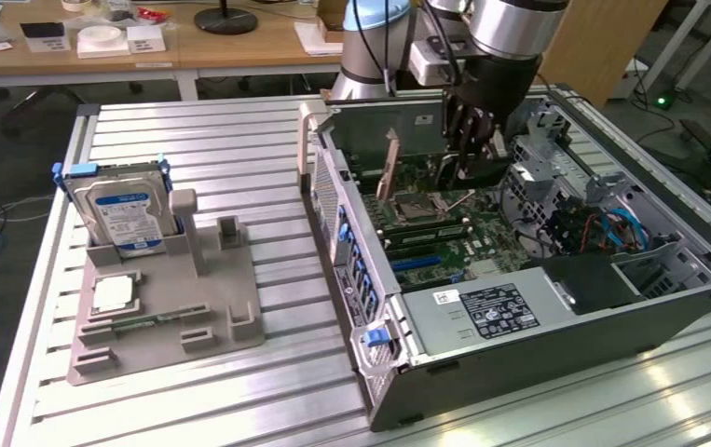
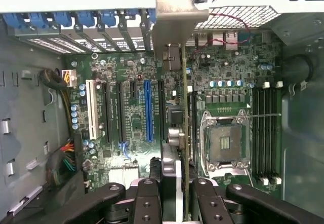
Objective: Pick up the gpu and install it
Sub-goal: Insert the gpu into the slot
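Note:
The gpu [image 2: 185,107] shows edge-on in the wrist view, a thin card standing over the motherboard [image 2: 126,117], its silver bracket [image 2: 174,21] at the case's rear wall. My gripper [image 2: 178,186] has one finger on each side of the card's near end and looks shut on it. In the exterior view the gpu [image 1: 390,168] is a brownish strip, slightly tilted, inside the open computer case [image 1: 554,289]. The gripper [image 1: 465,175] reaches down into the case just to that view's right of the card.
The card stands between a long blue slot [image 2: 148,110] and the CPU socket [image 2: 225,143]. Memory slots [image 2: 266,133] lie beyond the socket. On the exterior view's left, a grey holder [image 1: 194,317] carries a hard drive [image 1: 125,209] and a small chip [image 1: 113,293].

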Action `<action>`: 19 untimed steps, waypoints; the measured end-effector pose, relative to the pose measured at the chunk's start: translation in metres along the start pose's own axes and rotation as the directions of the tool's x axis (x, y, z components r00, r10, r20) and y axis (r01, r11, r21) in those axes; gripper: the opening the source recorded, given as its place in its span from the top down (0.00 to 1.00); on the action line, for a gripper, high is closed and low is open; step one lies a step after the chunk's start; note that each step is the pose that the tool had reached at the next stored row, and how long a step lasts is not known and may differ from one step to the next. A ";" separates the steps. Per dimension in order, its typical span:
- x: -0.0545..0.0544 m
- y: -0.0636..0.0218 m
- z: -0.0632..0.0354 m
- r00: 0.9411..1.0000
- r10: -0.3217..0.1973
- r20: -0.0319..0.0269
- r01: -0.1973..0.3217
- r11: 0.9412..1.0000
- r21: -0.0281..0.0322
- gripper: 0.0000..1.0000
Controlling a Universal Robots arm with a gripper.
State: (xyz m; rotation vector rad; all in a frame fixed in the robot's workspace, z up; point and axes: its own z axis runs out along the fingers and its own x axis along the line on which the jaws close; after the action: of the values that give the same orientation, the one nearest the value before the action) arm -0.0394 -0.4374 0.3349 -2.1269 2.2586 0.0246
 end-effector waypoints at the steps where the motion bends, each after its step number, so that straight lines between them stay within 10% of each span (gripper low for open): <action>1: 0.001 0.0000 0.0009 1.000 0.000 0.000 0.000 1.000 0.000 0.72; 19: 0.017 0.0020 0.0240 1.000 -0.001 0.000 0.001 1.000 -0.001 0.72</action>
State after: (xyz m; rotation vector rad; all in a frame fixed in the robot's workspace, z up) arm -0.0420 -0.4535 0.3103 -2.1284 2.2579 0.0260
